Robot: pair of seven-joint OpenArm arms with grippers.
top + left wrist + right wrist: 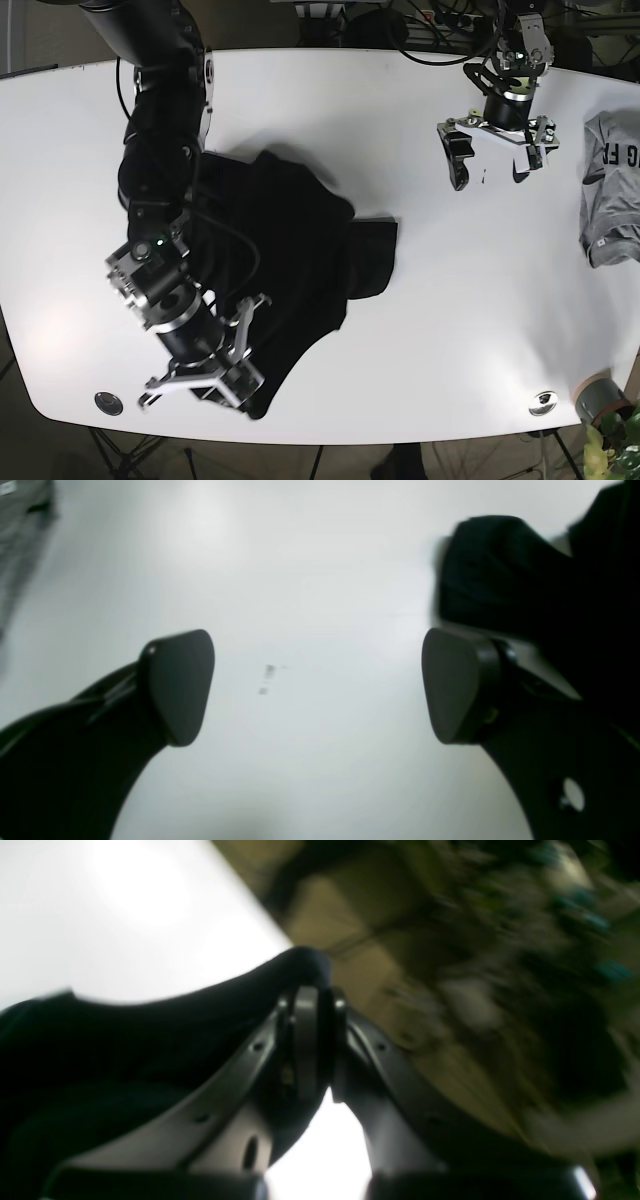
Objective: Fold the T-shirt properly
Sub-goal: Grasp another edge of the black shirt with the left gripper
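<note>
So the right arm reaches down across the black T-shirt [290, 270] from about 11 o'clock on the white tabletop [450, 300], elbow bent, wrist pointing toward 5 o'clock, and the right gripper [232, 372] sits right at the shirt's near hem, close to the tabletop's front edge. In its wrist view the fingers [306, 1040] are pinched tight together with a fold of the black fabric [125, 1040] bunched up against them, so it's clenched on the T-shirt. The shirt itself is a crumpled heap left of center, one sleeve sticking out toward 3 o'clock. The left arm is way over at 1 o'clock, well apart from the shirt, hanging over bare tabletop with the left gripper [490, 160] spread wide, nothing in it. Its wrist view shows both pads [180, 685] far apart with just white surface between them, plus a dark blurry bit of black cloth [500, 575] at the upper right. A second grey shirt [610, 190] with dark lettering lies at the 3 o'clock edge, and a small grey cup-like thing [598, 398] sits near the 5 o'clock corner; can't tell what's in it.
</note>
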